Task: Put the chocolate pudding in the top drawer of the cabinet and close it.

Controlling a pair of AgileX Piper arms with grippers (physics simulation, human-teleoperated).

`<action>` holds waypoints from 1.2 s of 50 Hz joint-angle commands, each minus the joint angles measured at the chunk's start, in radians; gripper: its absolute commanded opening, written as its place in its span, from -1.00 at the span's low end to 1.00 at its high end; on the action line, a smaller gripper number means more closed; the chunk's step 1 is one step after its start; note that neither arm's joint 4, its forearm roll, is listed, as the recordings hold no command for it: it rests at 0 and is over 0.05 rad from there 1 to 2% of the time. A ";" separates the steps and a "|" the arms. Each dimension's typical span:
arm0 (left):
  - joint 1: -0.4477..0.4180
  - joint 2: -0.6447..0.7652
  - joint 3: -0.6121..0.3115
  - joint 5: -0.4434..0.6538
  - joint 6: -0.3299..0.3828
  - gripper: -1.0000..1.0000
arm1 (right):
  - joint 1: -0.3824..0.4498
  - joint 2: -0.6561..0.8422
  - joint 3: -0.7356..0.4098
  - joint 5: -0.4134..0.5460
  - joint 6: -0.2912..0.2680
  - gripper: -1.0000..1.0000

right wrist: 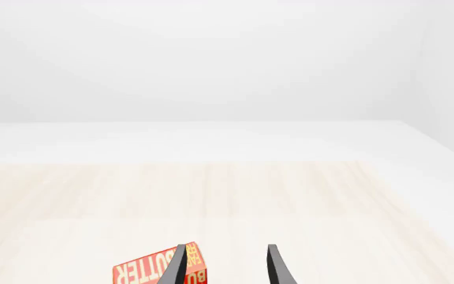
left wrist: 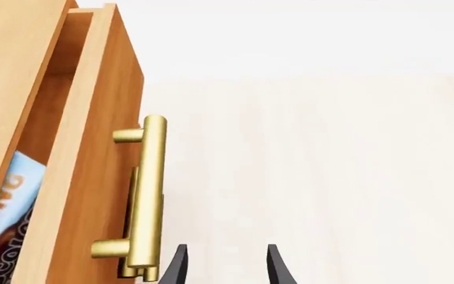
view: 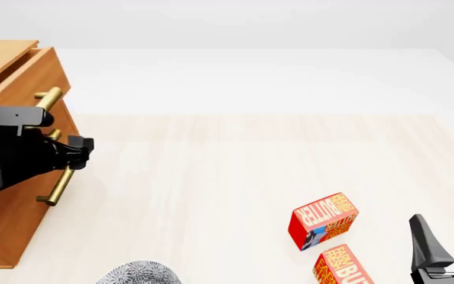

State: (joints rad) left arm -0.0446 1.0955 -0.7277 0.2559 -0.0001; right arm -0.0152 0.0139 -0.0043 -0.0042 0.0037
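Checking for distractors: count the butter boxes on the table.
2. One butter box sits on the table toward the near right; the second butter box lies just nearer, cut off by the front view's bottom edge. More could lie outside the frame.

You see two red-orange butter boxes on the pale wood table (view: pixel 211 177): the first butter box (view: pixel 323 220) lies tilted, the second butter box (view: pixel 344 266) sits just beside it nearer you. A grey speckled object (view: pixel 136 273) pokes in at the near edge.

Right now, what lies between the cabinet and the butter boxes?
The grey speckled object, at the near edge: in the front view, only bare table otherwise separates the cabinet from the butter boxes.
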 commanded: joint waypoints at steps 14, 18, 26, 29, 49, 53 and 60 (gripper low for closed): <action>0.108 0.046 0.012 -0.045 0.003 1.00 | 0.000 0.000 0.000 0.000 0.000 1.00; 0.121 0.057 0.008 -0.049 -0.001 1.00 | 0.000 0.000 0.000 0.000 0.000 1.00; 0.184 0.102 -0.006 -0.078 -0.017 1.00 | 0.000 0.000 0.000 0.000 0.000 1.00; 0.213 0.112 -0.014 -0.082 -0.017 1.00 | 0.000 0.000 0.000 0.000 0.000 1.00; 0.382 0.196 -0.021 -0.134 -0.054 1.00 | 0.000 0.000 0.000 0.000 0.000 1.00; 0.391 0.175 -0.027 -0.113 -0.093 1.00 | 0.000 0.000 0.000 0.000 0.000 1.00; 0.412 0.113 -0.031 -0.071 -0.081 1.00 | 0.000 0.000 0.000 0.000 0.000 1.00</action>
State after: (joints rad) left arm 0.1752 1.2026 -0.7440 0.1598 -0.0650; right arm -0.0152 0.0140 -0.0043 -0.0043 0.0036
